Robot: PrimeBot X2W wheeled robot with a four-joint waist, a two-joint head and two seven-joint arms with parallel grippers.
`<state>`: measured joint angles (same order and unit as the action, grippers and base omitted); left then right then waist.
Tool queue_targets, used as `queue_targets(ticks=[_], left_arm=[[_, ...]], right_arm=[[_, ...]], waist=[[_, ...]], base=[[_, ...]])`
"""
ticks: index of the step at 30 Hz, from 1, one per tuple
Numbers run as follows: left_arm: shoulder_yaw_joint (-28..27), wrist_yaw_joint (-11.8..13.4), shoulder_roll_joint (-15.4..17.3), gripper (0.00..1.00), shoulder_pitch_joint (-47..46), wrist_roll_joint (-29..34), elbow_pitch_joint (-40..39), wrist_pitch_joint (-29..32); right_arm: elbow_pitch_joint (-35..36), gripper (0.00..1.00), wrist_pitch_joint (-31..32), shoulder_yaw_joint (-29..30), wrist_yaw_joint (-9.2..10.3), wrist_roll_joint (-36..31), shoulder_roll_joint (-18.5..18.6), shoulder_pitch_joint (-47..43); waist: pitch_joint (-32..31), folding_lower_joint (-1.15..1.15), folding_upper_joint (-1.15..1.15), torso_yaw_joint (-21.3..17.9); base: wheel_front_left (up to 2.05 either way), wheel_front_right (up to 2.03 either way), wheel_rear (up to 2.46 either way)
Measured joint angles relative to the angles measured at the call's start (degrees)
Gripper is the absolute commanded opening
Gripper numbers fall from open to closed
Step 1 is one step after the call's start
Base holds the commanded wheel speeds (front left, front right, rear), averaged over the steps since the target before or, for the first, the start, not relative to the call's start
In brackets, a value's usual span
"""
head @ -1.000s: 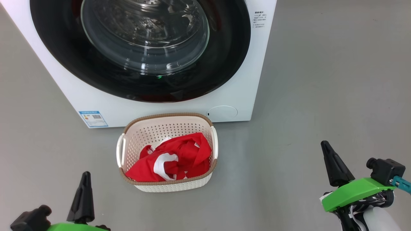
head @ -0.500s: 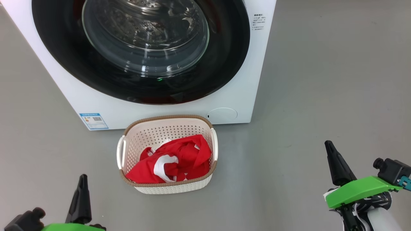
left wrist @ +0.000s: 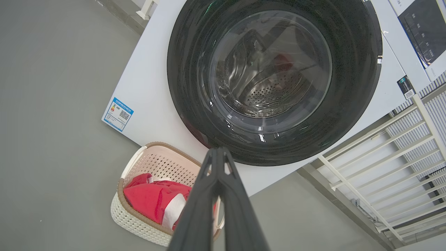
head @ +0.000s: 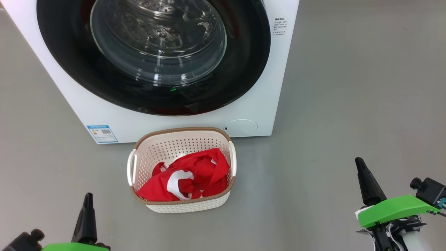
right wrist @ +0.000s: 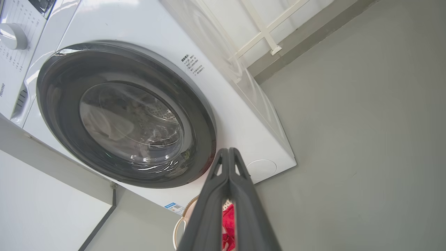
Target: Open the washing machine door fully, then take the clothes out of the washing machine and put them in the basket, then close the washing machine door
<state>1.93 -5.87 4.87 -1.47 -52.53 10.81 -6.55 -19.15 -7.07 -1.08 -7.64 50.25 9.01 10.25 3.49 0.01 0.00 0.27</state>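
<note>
The white washing machine stands ahead with its round black door lying flat against its front. On the floor before it sits the cream basket, with the red clothes piled inside. My left gripper is shut and empty, low at the left, short of the basket. My right gripper is shut and empty, off to the right of the basket.
Bare grey floor spreads to the right of the machine. A white railing stands beside the machine. A white panel lies at the right wrist view's lower left.
Both grippers have sunk lower in the head view, and the machine and basket have slid down slightly as the camera shifted. The fingers stayed shut.
</note>
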Motion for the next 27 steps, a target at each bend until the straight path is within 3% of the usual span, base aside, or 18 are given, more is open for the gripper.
queue_targets(ticks=[27], left_arm=[[-1.98,-0.43,-0.94,0.00,-0.47,-12.51,1.38,4.17]], right_arm=[[1.12,0.00,4.48,2.78,0.01,13.46,-1.96,-1.00]], waist=[[-1.09,0.00,0.00,-0.09]], base=[[0.00,0.00,0.00]])
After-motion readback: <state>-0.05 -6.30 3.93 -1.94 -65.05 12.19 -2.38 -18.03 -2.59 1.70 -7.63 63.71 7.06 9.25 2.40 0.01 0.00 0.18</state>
